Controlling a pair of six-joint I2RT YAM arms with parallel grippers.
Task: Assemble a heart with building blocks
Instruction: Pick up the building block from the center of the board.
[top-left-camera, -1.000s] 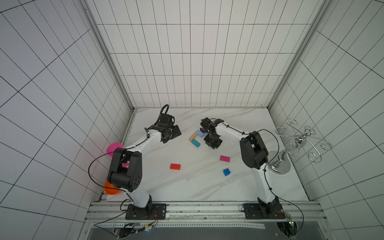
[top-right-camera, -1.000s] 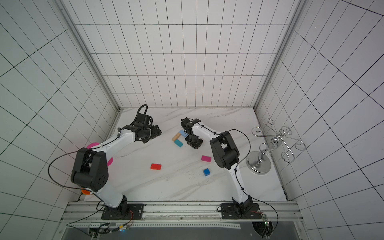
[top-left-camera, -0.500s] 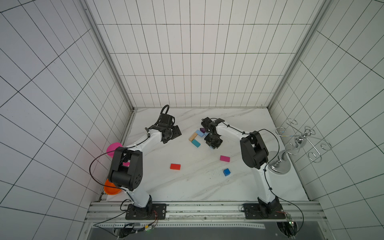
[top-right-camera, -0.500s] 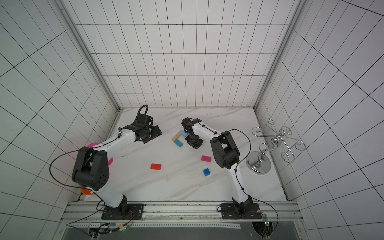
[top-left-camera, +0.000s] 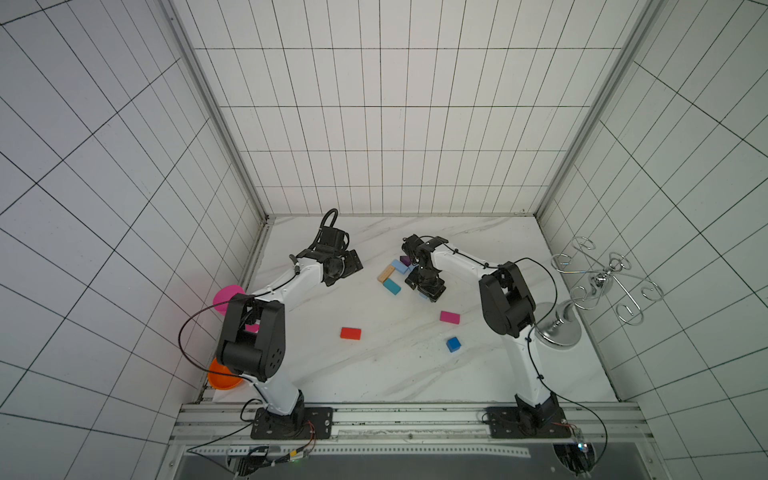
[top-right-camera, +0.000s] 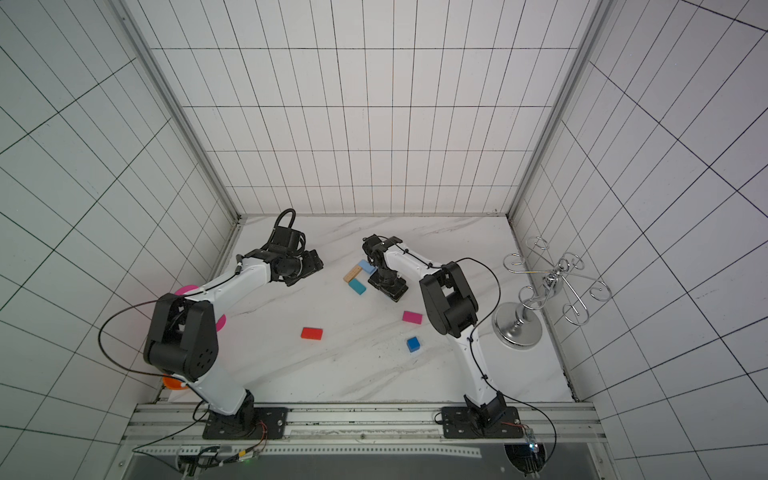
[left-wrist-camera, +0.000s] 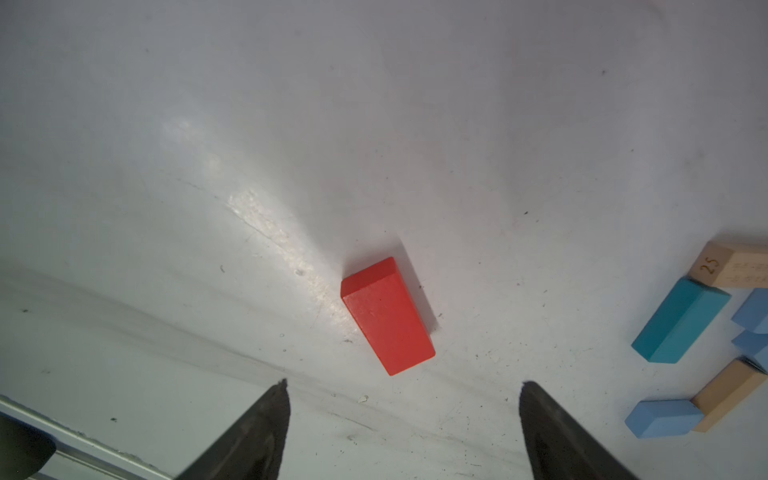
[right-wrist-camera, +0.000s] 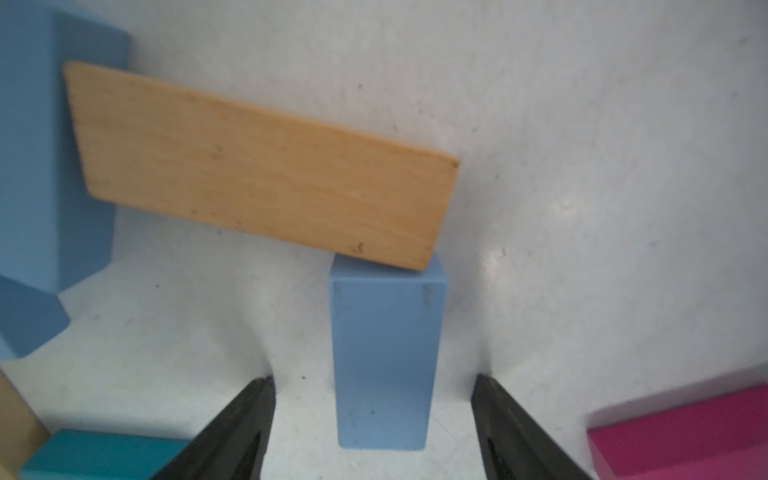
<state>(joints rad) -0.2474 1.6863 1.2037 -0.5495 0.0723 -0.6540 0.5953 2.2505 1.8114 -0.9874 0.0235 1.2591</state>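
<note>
Building blocks of the heart lie clustered mid-table: purple triangle (top-left-camera: 405, 260), light blue block (top-left-camera: 401, 266), tan block (top-left-camera: 386, 274), teal block (top-left-camera: 391, 286). My right gripper (top-left-camera: 424, 289) hangs low over the cluster's right side. In the right wrist view it (right-wrist-camera: 374, 377) is open astride a light blue block (right-wrist-camera: 386, 353), with a gap on each side. That block's end touches a tan block (right-wrist-camera: 266, 166). Loose nearer the front lie the red block (top-left-camera: 350, 333), magenta block (top-left-camera: 449, 317) and blue cube (top-left-camera: 454, 344). My left gripper (top-left-camera: 353, 266) is open and empty, with the red block (left-wrist-camera: 386, 316) ahead.
A pink goblet (top-left-camera: 227, 296) and an orange bowl (top-left-camera: 222, 376) sit at the table's left edge behind the left arm. A chrome wire rack (top-left-camera: 598, 286) stands at the right edge. Tiled walls close in three sides.
My right gripper's jaws have opened and let go of the light blue block, which now lies on the table. Both arms have scarcely moved.
</note>
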